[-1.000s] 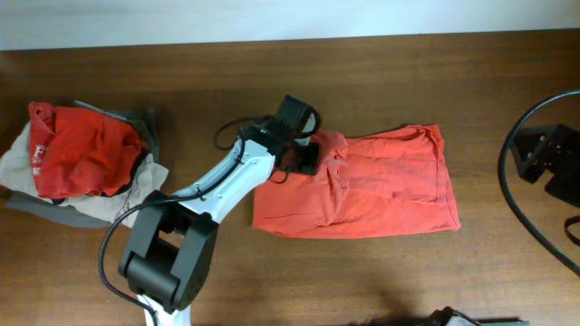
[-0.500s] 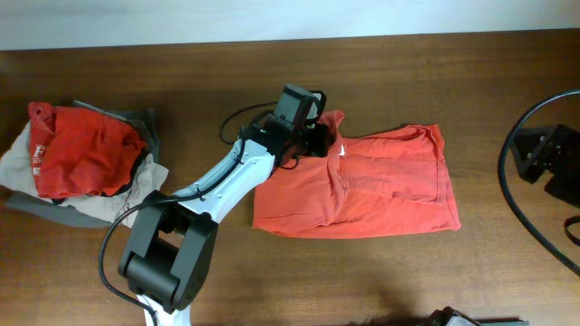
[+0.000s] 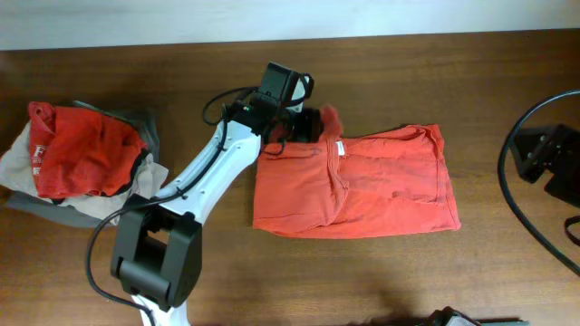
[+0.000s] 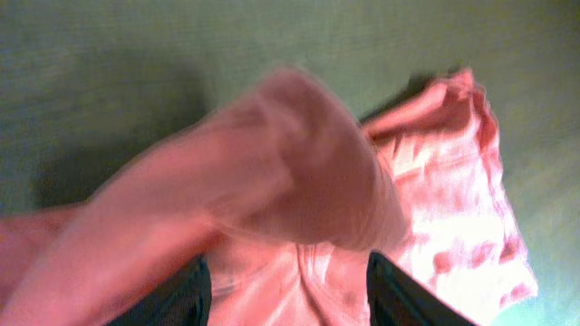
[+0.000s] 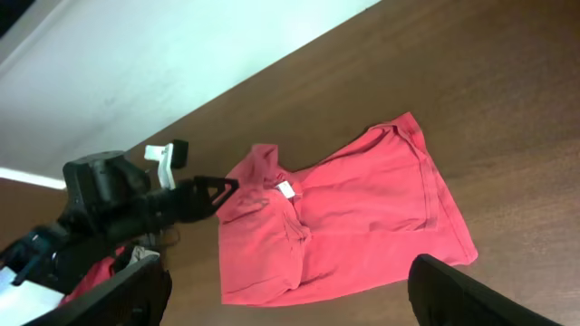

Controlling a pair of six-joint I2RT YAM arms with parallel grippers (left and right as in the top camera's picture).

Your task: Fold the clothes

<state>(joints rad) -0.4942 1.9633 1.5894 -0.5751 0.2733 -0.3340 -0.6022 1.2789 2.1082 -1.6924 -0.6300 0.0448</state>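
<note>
Though the T-shirt (image 3: 381, 186) lies folded to a rough rectangle right of the laundry pile (image 3: 82, 154), further folds remain, I judge; my left gripper (image 3: 311, 122) hangs unclenched over its pile-side corner, right gripper (image 5: 290, 299) empty and spread

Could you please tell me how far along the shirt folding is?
Done: the T-shirt lies folded into a rough rectangle. In hand: the left gripper, jaws apart, at a raised flap on its corner. Left: flatten that flap, likely fold again; the clothes pile waits.
</note>
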